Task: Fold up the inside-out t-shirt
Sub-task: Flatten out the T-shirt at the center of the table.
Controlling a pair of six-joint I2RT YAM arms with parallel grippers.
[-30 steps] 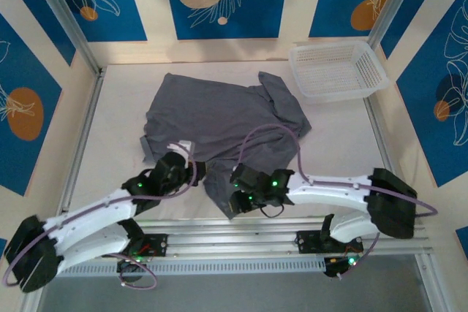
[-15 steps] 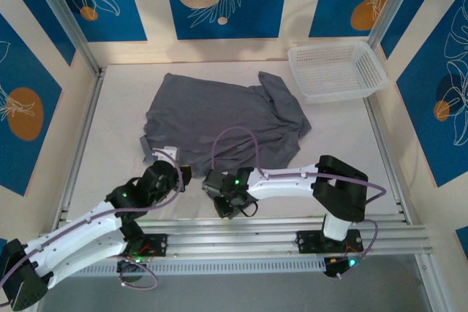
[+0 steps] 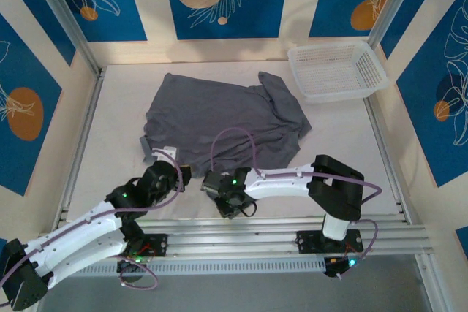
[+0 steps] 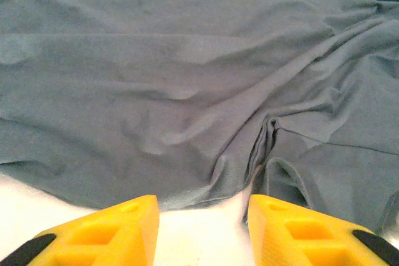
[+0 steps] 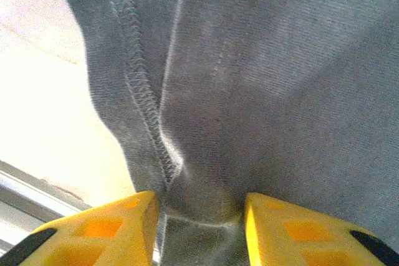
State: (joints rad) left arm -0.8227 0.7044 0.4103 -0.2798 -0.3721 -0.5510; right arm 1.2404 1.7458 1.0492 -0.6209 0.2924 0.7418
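Table lay bare left of the t-shirt. At its near hem the left gripper stood spread; the right gripper was closing, still open, around the seamed edge.

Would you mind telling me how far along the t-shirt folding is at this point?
Done: nothing looks folded yet. The t-shirt lies spread out and rumpled on the table. In hand: the right hand is closing, still open, around cloth beside a stitched seam at the shirt's near edge, and the left hand is open just short of that edge, holding nothing. Left: both grasps and every fold.
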